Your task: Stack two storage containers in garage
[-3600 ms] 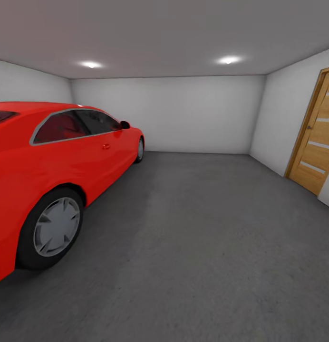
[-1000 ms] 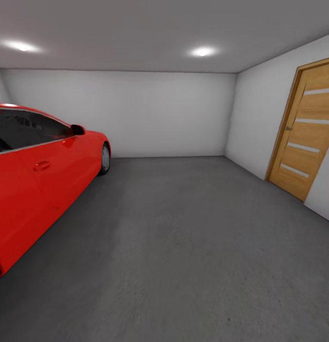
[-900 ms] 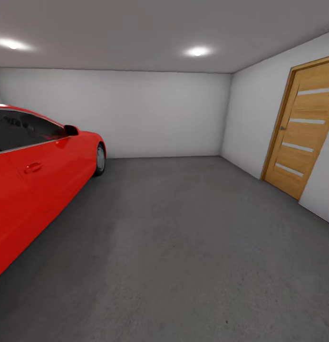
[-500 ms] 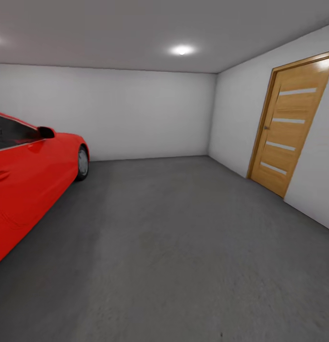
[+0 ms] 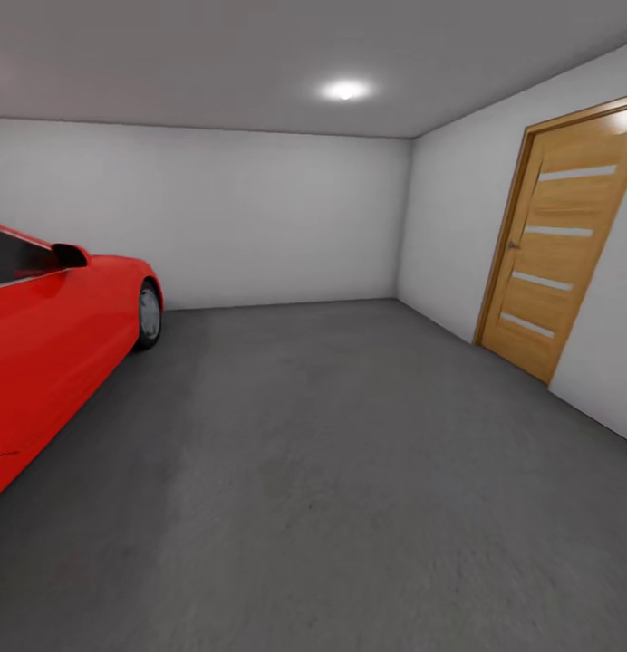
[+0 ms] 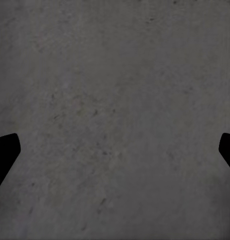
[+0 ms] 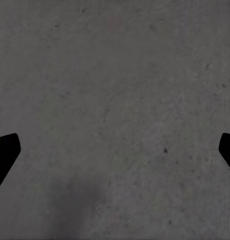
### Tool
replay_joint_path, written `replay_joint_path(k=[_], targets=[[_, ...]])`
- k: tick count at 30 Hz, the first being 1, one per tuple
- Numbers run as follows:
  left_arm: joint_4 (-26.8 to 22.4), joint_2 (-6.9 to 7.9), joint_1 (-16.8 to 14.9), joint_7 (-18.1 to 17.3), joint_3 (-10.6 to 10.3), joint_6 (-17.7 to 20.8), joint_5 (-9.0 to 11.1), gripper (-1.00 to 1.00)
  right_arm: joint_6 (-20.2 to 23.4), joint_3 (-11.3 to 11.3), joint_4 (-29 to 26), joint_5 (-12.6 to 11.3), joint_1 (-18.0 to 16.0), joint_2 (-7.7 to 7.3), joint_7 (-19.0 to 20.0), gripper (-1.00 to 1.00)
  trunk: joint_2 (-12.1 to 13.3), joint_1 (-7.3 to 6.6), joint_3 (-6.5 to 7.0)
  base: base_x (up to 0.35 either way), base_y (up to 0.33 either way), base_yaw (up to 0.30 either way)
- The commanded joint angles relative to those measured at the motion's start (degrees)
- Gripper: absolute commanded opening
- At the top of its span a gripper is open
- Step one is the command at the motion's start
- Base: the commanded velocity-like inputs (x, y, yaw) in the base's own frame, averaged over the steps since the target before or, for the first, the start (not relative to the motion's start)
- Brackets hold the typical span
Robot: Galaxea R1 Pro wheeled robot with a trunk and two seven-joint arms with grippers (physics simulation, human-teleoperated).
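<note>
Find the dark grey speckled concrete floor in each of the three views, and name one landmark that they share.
Head view: the dark grey speckled concrete floor spreads from the back wall to the near edge.
Left wrist view: the floor lies behind the open left hand.
Right wrist view: the floor lies behind the open right hand.
Shared landmark: the floor itself.

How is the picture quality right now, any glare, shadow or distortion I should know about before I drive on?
Head view: the ceiling light blooms white, the door leans from wide-angle stretch, and the floor smears towards the lower edge; the car is evenly lit. Left wrist view: flat, soft grey floor with the left claw as black finger tips. Right wrist view: a faint dark patch low on the floor, right claw wide.
</note>
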Motion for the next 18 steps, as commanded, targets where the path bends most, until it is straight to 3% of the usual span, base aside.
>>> replay_joint_path(k=[1,18], targets=[[-0.04,-0.01,0.01,-0.35,0.13,-0.06,0.25,1.00,-0.14,-0.28,0.04,0.01,-0.03,0.03,0.47,1.00,-0.02,0.04,-0.05,0.345,0.000,-0.001],[-0.03,-0.01,0.01,-0.35,0.13,-0.06,0.25,1.00,-0.14,-0.28,0.04,0.01,-0.03,0.03,0.47,1.00,-0.02,0.04,-0.05,0.345,0.000,0.000]])
